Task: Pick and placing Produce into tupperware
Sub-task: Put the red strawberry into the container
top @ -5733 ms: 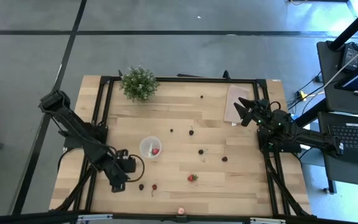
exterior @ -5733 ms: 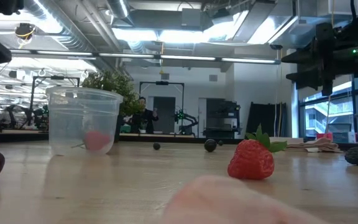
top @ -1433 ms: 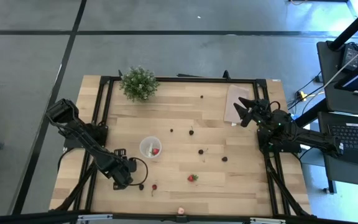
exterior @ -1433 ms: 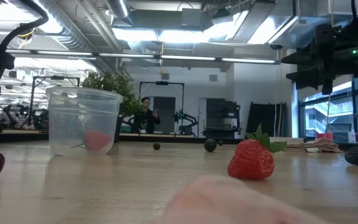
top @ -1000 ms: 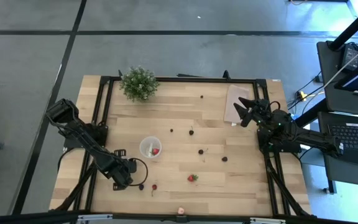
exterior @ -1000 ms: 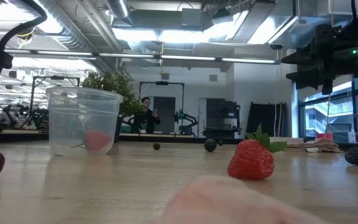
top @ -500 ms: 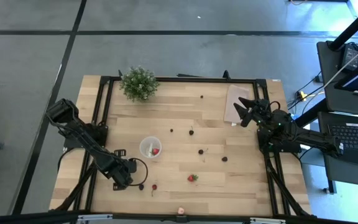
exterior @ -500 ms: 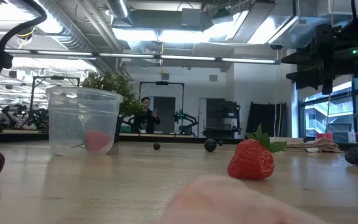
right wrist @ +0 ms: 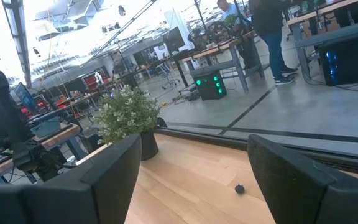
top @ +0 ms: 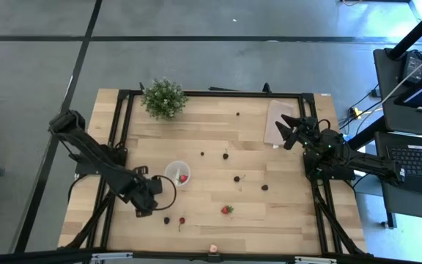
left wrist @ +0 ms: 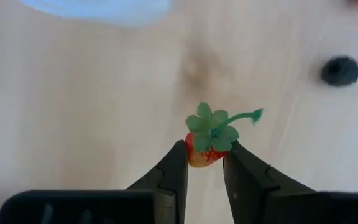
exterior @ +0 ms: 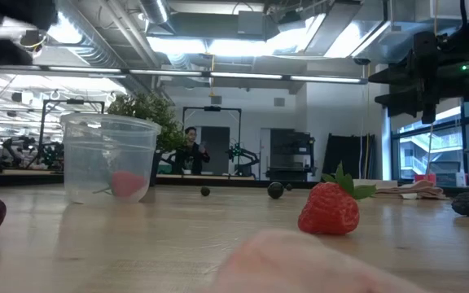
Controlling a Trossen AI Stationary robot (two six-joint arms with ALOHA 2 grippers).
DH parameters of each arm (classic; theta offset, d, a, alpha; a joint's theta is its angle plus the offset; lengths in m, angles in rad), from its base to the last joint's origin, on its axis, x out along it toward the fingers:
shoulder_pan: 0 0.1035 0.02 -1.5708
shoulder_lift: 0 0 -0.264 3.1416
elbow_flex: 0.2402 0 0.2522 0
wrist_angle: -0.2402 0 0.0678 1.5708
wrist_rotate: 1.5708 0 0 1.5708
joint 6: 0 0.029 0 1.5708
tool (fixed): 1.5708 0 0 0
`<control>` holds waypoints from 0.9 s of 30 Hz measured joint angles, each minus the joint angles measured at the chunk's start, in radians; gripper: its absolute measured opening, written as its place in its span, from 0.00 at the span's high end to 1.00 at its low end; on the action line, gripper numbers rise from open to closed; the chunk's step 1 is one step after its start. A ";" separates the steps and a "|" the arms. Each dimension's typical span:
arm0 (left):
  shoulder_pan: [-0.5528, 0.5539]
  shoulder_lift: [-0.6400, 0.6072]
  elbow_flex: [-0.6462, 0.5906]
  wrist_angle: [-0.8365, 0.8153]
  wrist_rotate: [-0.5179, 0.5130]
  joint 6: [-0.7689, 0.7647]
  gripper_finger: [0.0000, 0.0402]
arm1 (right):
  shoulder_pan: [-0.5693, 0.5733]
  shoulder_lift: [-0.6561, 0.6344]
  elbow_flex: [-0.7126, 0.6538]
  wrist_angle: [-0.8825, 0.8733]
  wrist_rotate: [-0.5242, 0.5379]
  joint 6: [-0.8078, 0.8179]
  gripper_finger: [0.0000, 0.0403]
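The tupperware [top: 177,174], a small translucent cup with one red fruit [top: 183,177] inside, stands left of the table's middle; the low view shows it too [exterior: 108,159]. My left gripper [top: 146,199] hangs just on the near-left side of it, shut on a small strawberry [left wrist: 205,149] with a green top. Loose produce lies on the wood: a dark berry [top: 166,220], a red fruit [top: 182,220], a strawberry [top: 227,210] and several dark berries farther right. My right gripper [top: 288,130] waits open at the far right. My left gripper pinches the strawberry's red body [left wrist: 197,157] between its two fingertips [left wrist: 178,163], only at their free ends. The fingers come from above, pointing steeply down. The green top and stem [left wrist: 215,127] stick out past the tips, and the fruit hangs clear of the table.
A bushy potted plant [top: 163,97] stands at the far left of the table. A flat beige sheet [top: 277,121] lies at the far right under my right gripper [right wrist: 191,180]. A pale pink thing [top: 213,249] sits at the near edge. Bare wood lies between the berries.
My left gripper has stayed at about the same height and shifted a little toward the far edge and the tupperware. The loose dark berry and red fruit beside it have stayed where they were.
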 joint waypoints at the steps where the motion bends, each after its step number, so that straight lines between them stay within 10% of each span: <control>1: 0.006 -0.018 0.019 -0.024 -0.029 0.000 0.82 | 0.000 0.000 0.000 0.000 0.000 0.000 0.27; 8: 0.094 -0.110 0.134 -0.021 -0.297 0.066 0.89 | 0.000 0.000 0.000 0.000 0.000 0.002 0.27; 14: 0.183 -0.112 0.148 0.004 -0.252 0.220 0.99 | 0.000 0.000 0.000 0.003 0.000 0.003 0.27; 27: 0.207 -0.112 0.148 0.022 -0.200 0.237 0.83 | 0.000 0.000 0.000 0.004 0.000 0.001 0.27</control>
